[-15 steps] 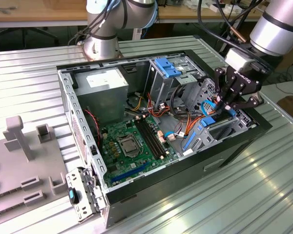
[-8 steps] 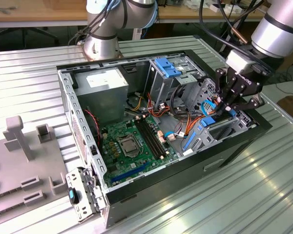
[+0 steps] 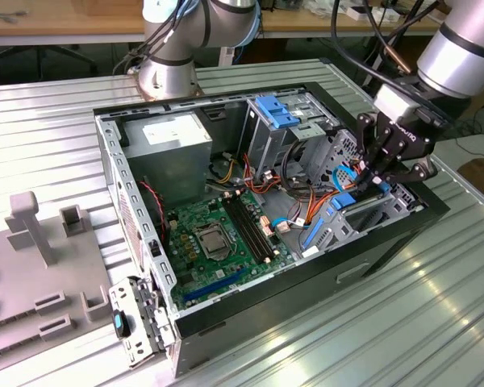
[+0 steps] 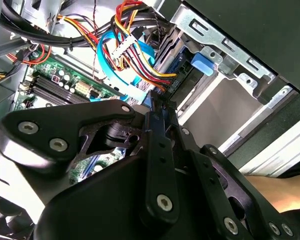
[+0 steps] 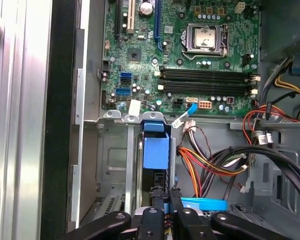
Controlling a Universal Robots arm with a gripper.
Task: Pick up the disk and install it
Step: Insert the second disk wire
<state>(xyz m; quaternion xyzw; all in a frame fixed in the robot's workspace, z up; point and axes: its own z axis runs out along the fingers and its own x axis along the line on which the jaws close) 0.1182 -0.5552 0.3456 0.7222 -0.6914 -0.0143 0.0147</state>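
Over the open computer case [image 3: 436, 211], at the exterior view's right, my tool [image 3: 377, 179] pinches shut on the disk [image 5: 155, 150], standing it on edge in the metal drive bay [image 5: 112, 160] so its blue carrier slides between the rails.

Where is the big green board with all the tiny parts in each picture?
Exterior view: the green board lies flat inside the open computer case, near the picture's middle.
Second wrist view: part of the board peeks out behind the wires.
First wrist view: the board shows wide and flat.
Shared landmark: the red, yellow and orange wires beside it.
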